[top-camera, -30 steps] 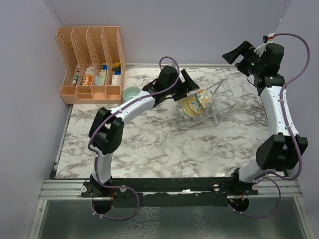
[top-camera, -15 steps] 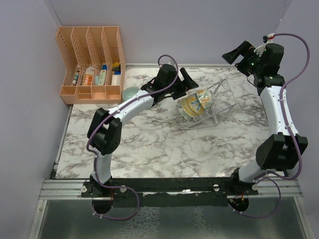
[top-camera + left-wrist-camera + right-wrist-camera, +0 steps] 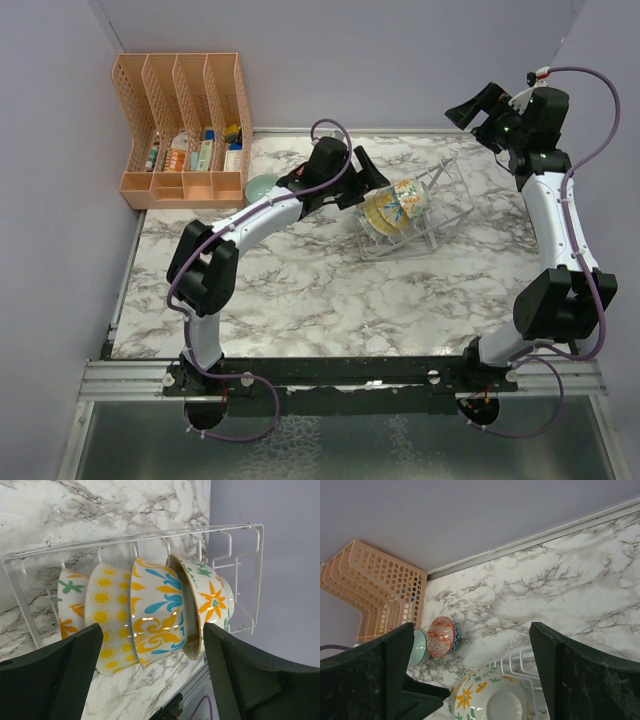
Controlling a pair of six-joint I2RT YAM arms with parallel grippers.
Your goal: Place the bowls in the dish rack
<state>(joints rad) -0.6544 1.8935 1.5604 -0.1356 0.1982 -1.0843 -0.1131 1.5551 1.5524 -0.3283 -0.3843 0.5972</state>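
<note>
Overhead view of a marble table (image 3: 300,290) with a clear wire dish rack (image 3: 445,215) on it. Four floral bowls stand on edge in the rack's slots, packed side by side: an orange-and-green leaf bowl (image 3: 67,605), a yellow sun bowl (image 3: 106,625), a blue-and-yellow scroll bowl (image 3: 155,620) and an orange flower bowl (image 3: 212,600).

My left pincer (image 3: 372,172) hovers just beside the rack's left end. Its fingers are spread wide with nothing between them, facing the row of bowls. My right pincer (image 3: 472,108) hangs past the rack's far right corner, well apart from it, also spread wide and holding nothing.

Left of the rack, well apart from it, are the pale teal bowl (image 3: 418,646) and the red-patterned bowl (image 3: 441,636). The red one seems to sit upright beside the teal one, though it shows small in my right wrist view. Farther left of the rack stands an orange organizer (image 3: 375,590).
</note>
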